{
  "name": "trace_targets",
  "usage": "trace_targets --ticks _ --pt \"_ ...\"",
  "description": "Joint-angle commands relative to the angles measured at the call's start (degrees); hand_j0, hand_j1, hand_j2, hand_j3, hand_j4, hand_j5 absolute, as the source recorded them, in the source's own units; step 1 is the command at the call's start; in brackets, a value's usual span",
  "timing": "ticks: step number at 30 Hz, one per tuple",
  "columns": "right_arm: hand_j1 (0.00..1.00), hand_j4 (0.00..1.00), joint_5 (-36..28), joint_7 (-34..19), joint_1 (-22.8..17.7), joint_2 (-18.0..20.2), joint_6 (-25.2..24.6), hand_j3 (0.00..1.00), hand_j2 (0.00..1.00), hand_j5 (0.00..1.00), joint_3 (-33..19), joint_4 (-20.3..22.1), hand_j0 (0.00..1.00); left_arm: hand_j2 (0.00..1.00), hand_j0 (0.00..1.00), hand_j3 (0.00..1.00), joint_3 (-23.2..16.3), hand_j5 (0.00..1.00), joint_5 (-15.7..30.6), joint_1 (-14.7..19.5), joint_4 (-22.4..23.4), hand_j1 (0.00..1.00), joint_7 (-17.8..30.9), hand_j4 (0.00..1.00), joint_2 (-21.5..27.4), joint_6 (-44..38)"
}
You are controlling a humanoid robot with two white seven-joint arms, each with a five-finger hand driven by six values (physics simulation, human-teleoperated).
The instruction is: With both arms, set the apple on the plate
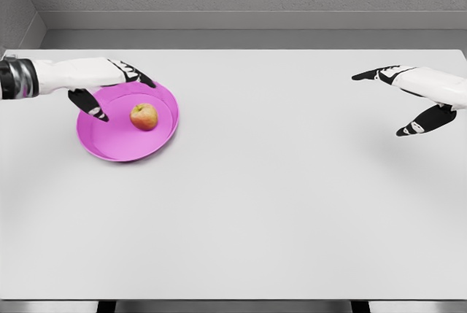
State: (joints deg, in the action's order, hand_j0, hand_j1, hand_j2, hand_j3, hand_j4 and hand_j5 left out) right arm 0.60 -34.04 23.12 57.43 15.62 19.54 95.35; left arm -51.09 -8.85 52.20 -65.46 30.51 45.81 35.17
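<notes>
From my head view: apple (144, 116) sits on the magenta plate (109, 149), a little up and right of the plate's middle; it lies free, nothing gripping it; skin reads yellow-red, stem end upward as far as I can tell. Plate rests flat on the white bench (255, 211), at the left side, well away from the near edge.

Left hand (109, 90) comes in from the left edge and hangs over the plate's upper-left rim; fingers spread and released, holding nothing; the upper fingers (135, 74) reach along the far rim, the thumb points down over the left part of the plate; near the apple but apart from it.

Right hand (408, 101) shows at the far right, well apart from plate and apple; fingers splayed, thumb low, also released and holding nothing; whether it touches the bench I cannot tell.
</notes>
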Motion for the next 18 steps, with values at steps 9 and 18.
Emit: trace_targets --ticks 9,18 --pt "1.0 1.0 -0.25 0.02 0.0 -0.04 -0.15 1.0 1.0 1.0 -0.03 -0.34 1.0 1.0 1.0 1.0 7.76 1.0 8.41 -4.57 5.08 1.0 -0.1 1.0 4.2 -0.17" --pt "1.0 1.0 -0.25 0.02 0.0 -0.04 -0.15 1.0 1.0 1.0 -0.03 -0.34 1.0 1.0 1.0 1.0 7.76 1.0 7.71 -5.01 5.52 1.0 -0.01 1.0 4.11 -0.17"
